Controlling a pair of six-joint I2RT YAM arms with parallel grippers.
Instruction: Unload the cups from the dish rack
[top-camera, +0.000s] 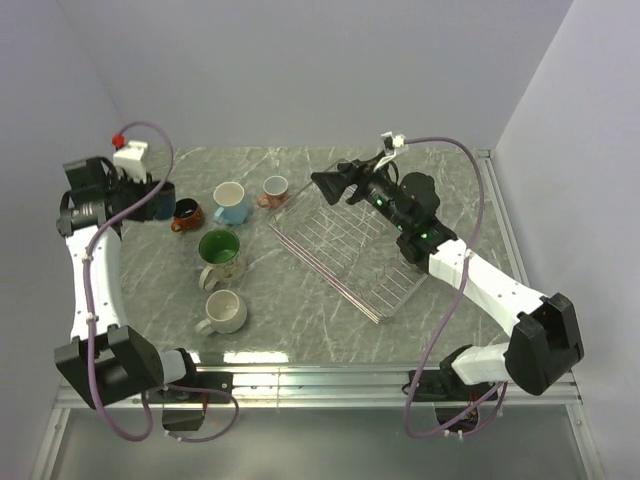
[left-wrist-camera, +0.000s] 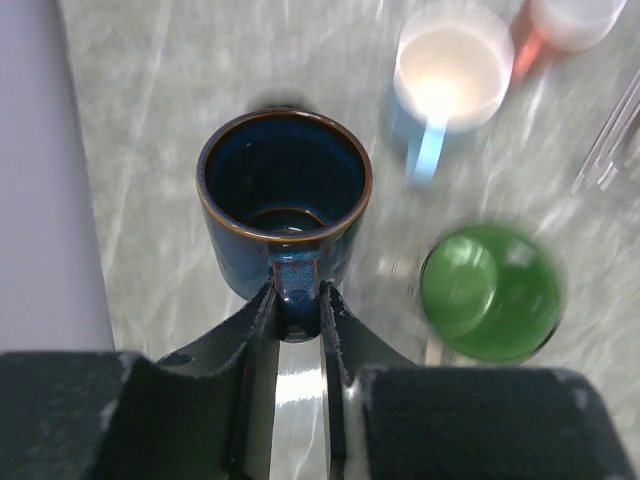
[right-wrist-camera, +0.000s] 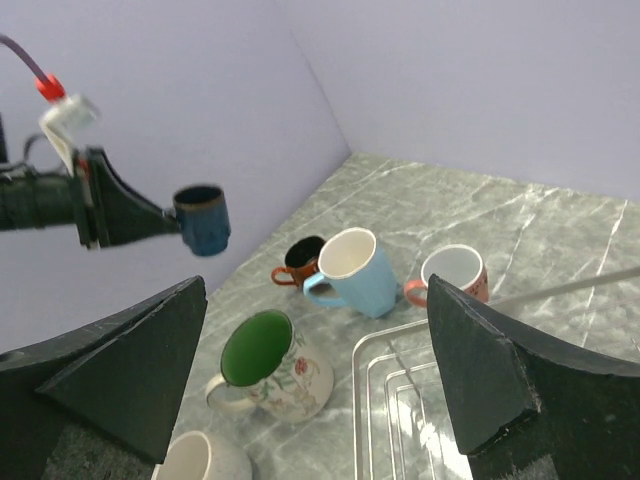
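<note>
My left gripper (top-camera: 150, 197) is shut on the handle of a dark blue cup (left-wrist-camera: 285, 190), held upright above the table's far left; the same cup (right-wrist-camera: 203, 220) shows in the air in the right wrist view. On the table stand an orange-red cup (top-camera: 185, 213), a light blue cup (top-camera: 232, 203), a small pinkish cup (top-camera: 274, 188), a floral cup with a green inside (top-camera: 219, 253) and a white cup (top-camera: 224, 312). The wire dish rack (top-camera: 345, 250) lies right of them, with no cup showing in it. My right gripper (top-camera: 325, 182) hangs open over the rack's far corner, holding nothing.
The left wall stands close behind the held cup. The standing cups cluster between the left arm and the rack's left edge (right-wrist-camera: 362, 400). The right arm (top-camera: 470, 275) stretches over the rack's right side.
</note>
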